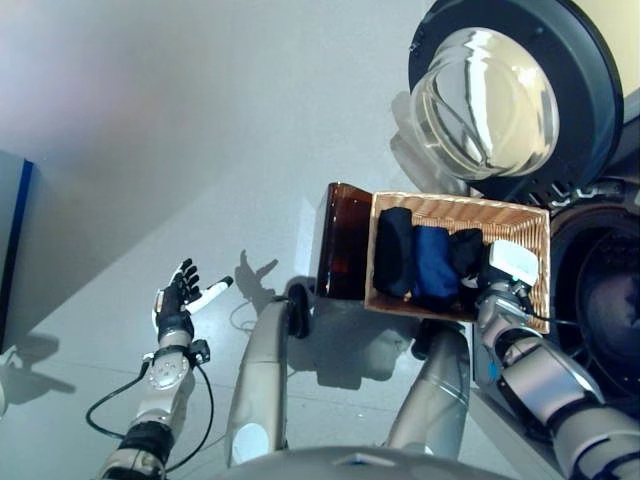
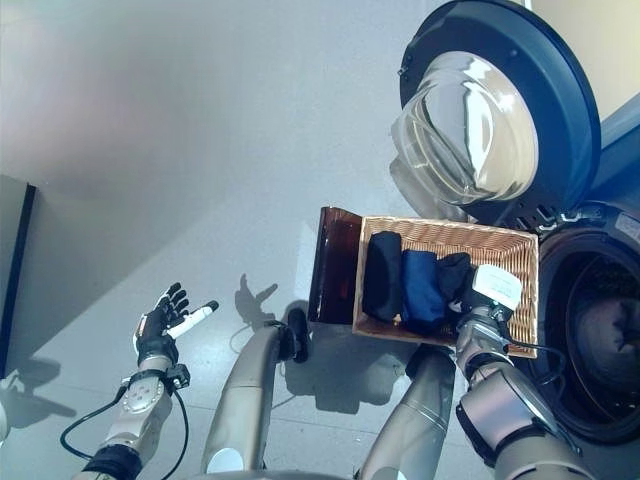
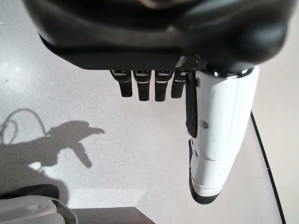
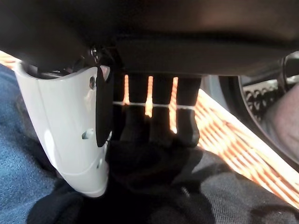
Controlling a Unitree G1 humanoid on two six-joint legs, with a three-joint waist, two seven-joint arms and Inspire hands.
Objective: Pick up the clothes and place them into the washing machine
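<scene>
Right hand (image 1: pixel 497 283) down in wicker basket (image 1: pixel 535 235), fingers (image 4: pixel 161 126) pressed into dark cloth (image 4: pixel 187 186) (grip cannot be told). Blue cloth (image 1: pixel 432 262) just beside. Washer drum (image 1: pixel 610 300) open to the right. Left hand (image 1: pixel 177 296) spread wide, empty, well apart.

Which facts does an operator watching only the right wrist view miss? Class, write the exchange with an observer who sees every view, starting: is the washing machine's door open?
Observer: Yes, the door stands wide open, and the drum mouth is next to the basket.
Operator: How many garments are in the basket?
Observer: Three side by side: a black one, a blue one and the dark one at the right robot hand.
Operator: Is the left robot hand busy?
Observer: No, the left robot hand is open over the floor, holding nothing.
</scene>
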